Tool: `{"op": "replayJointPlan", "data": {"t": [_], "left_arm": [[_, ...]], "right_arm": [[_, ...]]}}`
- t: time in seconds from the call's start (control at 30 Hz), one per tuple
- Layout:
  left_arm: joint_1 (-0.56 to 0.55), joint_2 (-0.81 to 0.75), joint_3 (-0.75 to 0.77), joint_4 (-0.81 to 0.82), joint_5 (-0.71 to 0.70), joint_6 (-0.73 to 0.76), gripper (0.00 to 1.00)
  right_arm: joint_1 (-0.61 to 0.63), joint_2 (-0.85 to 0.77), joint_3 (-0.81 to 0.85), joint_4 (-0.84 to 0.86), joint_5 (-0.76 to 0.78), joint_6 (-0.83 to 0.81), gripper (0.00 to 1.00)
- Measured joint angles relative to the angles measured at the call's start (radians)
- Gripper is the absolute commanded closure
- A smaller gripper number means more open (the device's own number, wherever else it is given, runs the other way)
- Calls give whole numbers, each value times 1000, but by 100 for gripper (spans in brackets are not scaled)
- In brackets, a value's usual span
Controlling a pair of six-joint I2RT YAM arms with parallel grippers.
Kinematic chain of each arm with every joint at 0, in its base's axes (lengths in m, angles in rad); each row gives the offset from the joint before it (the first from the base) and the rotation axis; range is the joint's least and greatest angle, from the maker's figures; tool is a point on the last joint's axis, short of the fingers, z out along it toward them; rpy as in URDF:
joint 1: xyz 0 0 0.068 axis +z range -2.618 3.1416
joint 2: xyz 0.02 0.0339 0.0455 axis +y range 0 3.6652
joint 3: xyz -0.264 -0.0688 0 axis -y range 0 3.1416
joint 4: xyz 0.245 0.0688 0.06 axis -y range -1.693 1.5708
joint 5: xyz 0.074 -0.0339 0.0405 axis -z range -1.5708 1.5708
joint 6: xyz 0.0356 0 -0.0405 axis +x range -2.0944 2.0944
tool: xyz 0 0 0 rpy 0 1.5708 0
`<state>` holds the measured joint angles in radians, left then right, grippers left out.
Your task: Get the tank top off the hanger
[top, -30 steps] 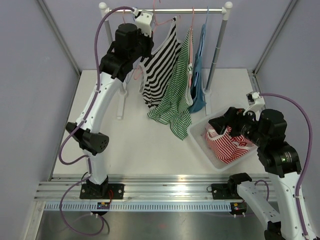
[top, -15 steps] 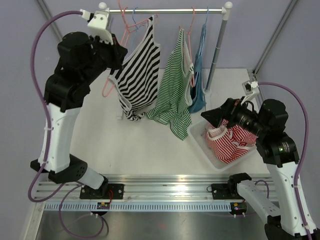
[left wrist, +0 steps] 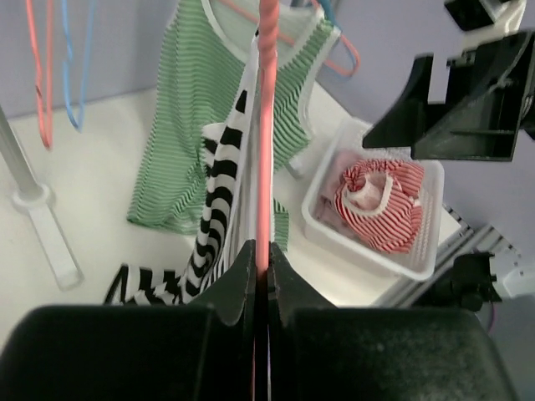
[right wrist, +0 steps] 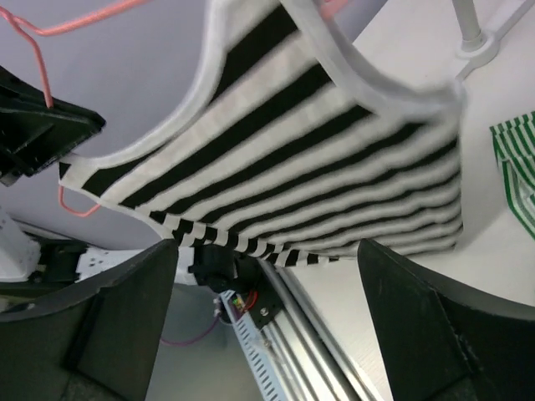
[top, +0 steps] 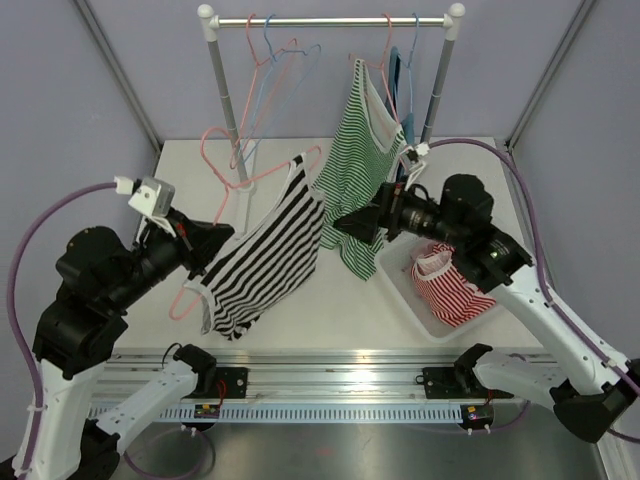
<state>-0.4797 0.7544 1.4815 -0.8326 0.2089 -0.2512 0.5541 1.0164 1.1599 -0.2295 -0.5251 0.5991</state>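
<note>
The left gripper (left wrist: 261,261) pinches the pink hanger (left wrist: 267,125) tight and holds it low, off the rail (top: 330,20), so the striped tank top (top: 265,255) draped on it hangs facing the right gripper (top: 345,222), whose fingers gape wide, seemingly ready to pull it off.

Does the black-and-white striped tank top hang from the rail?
No, the left gripper holds its pink hanger away from the rail, with the tank top on it.

We overlook the table (top: 185,175) from above-behind; the wrist views face each other, sharing the black top (top: 265,260).
</note>
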Motion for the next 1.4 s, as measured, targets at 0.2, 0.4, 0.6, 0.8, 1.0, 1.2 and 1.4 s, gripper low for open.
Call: {"op": "replayJointPlan", "data": {"t": [0.2, 0.4, 0.6, 0.8, 1.0, 1.2, 1.4], "left_arm": [[0, -158, -252, 10, 20, -34, 100], [0, -192, -318, 23, 27, -38, 100], [0, -198, -346, 27, 30, -38, 100], [0, -204, -362, 42, 51, -38, 100], [0, -205, -362, 49, 62, -38, 100], [0, -204, -362, 49, 55, -37, 100], [0, -203, -362, 34, 52, -28, 100]], "right_arm": [[284, 148, 126, -8, 331, -108, 13], [431, 329, 272, -35, 631, -200, 25], [437, 408, 294, -71, 781, -243, 43], [437, 424, 299, -77, 823, -263, 53], [437, 451, 314, -88, 845, -282, 82], [438, 452, 313, -100, 880, -290, 100], [411, 452, 314, -142, 932, -291, 100]]}}
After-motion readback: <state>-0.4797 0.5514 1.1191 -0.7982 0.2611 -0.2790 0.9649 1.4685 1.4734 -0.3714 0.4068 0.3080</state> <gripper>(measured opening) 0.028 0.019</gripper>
